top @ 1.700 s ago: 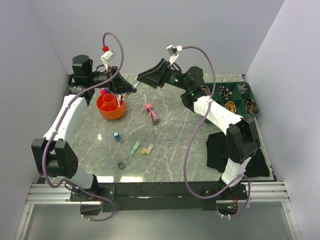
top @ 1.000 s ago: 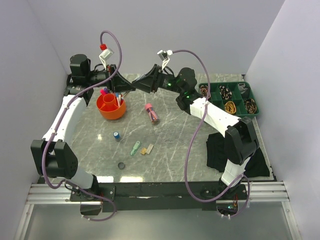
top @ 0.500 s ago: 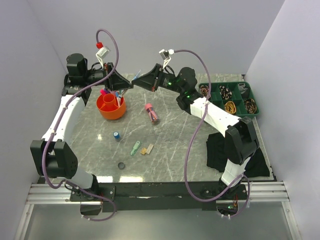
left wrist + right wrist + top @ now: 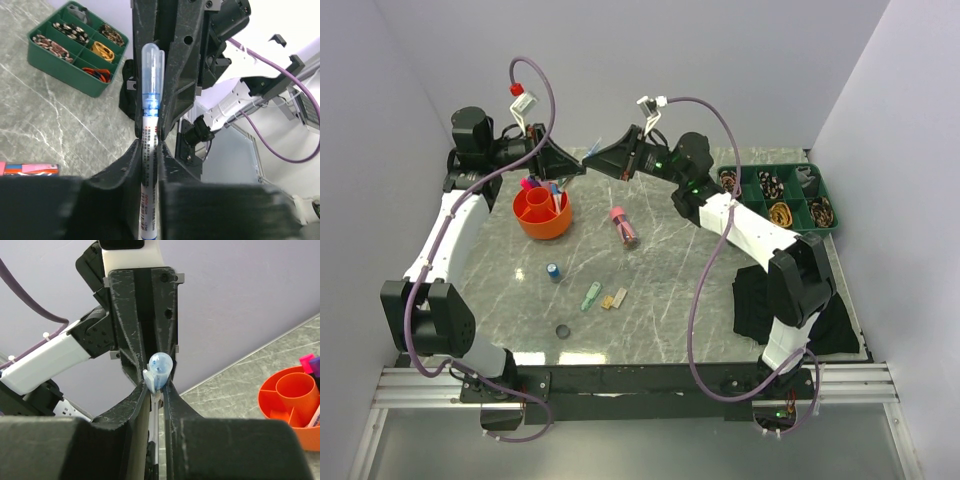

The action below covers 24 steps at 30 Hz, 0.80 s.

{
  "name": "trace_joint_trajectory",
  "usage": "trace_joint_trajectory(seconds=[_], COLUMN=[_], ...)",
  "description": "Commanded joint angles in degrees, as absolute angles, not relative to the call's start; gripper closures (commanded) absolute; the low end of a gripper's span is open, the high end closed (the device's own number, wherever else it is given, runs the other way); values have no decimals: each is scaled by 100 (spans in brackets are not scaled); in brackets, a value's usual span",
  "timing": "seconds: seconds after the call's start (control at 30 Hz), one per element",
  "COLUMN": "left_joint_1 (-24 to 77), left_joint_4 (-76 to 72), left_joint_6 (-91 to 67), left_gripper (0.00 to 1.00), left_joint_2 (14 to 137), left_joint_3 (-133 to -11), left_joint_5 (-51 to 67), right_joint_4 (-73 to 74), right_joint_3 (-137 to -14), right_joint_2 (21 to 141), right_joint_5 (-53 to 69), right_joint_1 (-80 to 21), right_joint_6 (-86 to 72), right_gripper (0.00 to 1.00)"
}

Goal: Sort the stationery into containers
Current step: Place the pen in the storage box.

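Above the table's rear edge at about 11 o'clock, the left gripper (image 4: 577,166) and right gripper (image 4: 593,159) meet tip to tip around a white pen (image 4: 149,150). The left fingers (image 4: 131,156) are narrow and starting to open around the barrel. The pen's blue cap (image 4: 151,70) reaches past them into the right gripper, whose fingers (image 4: 141,399) are drawn in close against the cap's sides.

Below the left gripper, at the table's 10 o'clock, stands the orange pot (image 4: 546,229) with a centre cup and divided outer sections. Pink- and purple-capped markers (image 4: 528,184) stand in its rear sections.

On the marble left of centre, well apart from both grippers, lie a small blue cylinder (image 4: 553,271), a green clip (image 4: 591,296) and, just beside it, a yellow eraser (image 4: 614,298). A pink tube (image 4: 623,224) lies at 3 o'clock from the pot. A small dark ring (image 4: 562,331) sits towards 7 o'clock. Bare marble lies open around these pieces.

A green divided tray (image 4: 820,231) holding coiled bands fills the 2 o'clock corner, and a black cloth (image 4: 755,300) covers the right edge at 4 o'clock.

Dark print runs along the pen's barrel, too small to read.
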<state>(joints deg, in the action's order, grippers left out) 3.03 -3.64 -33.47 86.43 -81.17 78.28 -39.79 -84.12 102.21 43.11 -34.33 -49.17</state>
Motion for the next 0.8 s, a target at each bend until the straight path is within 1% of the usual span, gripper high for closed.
trace_joint_trajectory(seconds=[0.0, 0.03, 0.07, 0.1, 0.13, 0.2, 0.23, 0.3, 0.4, 0.43, 0.47, 0.53, 0.57, 0.6, 0.63, 0.67, 0.7, 0.77], left_joint_1=[281, 255, 237, 194, 80, 18, -287, -517, -1062, -1307, -1388, -1528, -1581, -1634, -1774, -1836, -1907, -2100], left_joint_4=[-405, -370, -352, -230, -150, -71, -18, 385, 1911, 2516, 3445, 4102, 4191, 4088, 3948, 3720, 3335, 3051], left_joint_6=[-3393, -3306, -3287, -3235, -3104, -3059, -2980, -2735, -1551, -625, -172, 830, 913, 940, 827, 722, 608, 484], left_gripper=[68, 57, 52, 39, 1, 1, 1, 1, 1, 1, 0, 1, 0, 0, 1, 1, 1, 1], left_joint_2=[8429, 8429, 8411, 8394, 8394, 8359, 8350, 8332, 8393, 8437, 8481, 8552, 8534, 8404, 8298, 8053, 7920, 7587], left_joint_3=[-8068, -8068, -8042, -8042, -8042, -8016, -8007, -8129, -8647, -8840, -9199, -9456, -9422, -9326, -9012, -8817, -8641, -8184], left_joint_5=[7490, 7453, 7418, 7418, 7409, 7383, 7383, 7409, 7357, 7226, 6763, 6216, 5727, 5583, 5407, 5057, 4949, 4826], right_joint_4=[-4061, -3860, -3745, -3622, -3412, -3183, -2938, -2620, -1927, -1420, -1119, -592, -397, -230, 215, 472, 666, 1062], right_joint_3=[-8859, -8912, -9025, -9087, -9149, -9307, -9360, -9544, -9878, -10018, -10368, -10607, -10887, -11029, -11439, -11687, -11924, -12496], right_joint_2=[10274, 10283, 10275, 10274, 10274, 10266, 10292, 10327, 10537, 10773, 10906, 11291, 11424, 11556, 11871, 12065, 12241, 12708], right_joint_5=[4324, 4324, 4333, 4368, 4394, 4403, 4386, 4333, 4140, 4105, 3939, 3815, 3597, 3482, 3367, 3201, 3156, 3085], right_joint_1=[-3463, -3454, -3463, -3463, -3454, -3463, -3463, -3454, -3463, -3472, -3506, -3524, -3577, -3621, -3665, -3700, -3718, -3735], right_joint_6=[-4537, -4431, -4186, -4062, -3913, -3509, -3376, -2867, -2024, -1787, -1306, -890, -444, -231, -55, 435, 509, 632], right_gripper=[100, 100, 100, 100, 100, 100, 100, 100, 100, 100, 100, 100, 100, 100, 100, 100, 100, 100])
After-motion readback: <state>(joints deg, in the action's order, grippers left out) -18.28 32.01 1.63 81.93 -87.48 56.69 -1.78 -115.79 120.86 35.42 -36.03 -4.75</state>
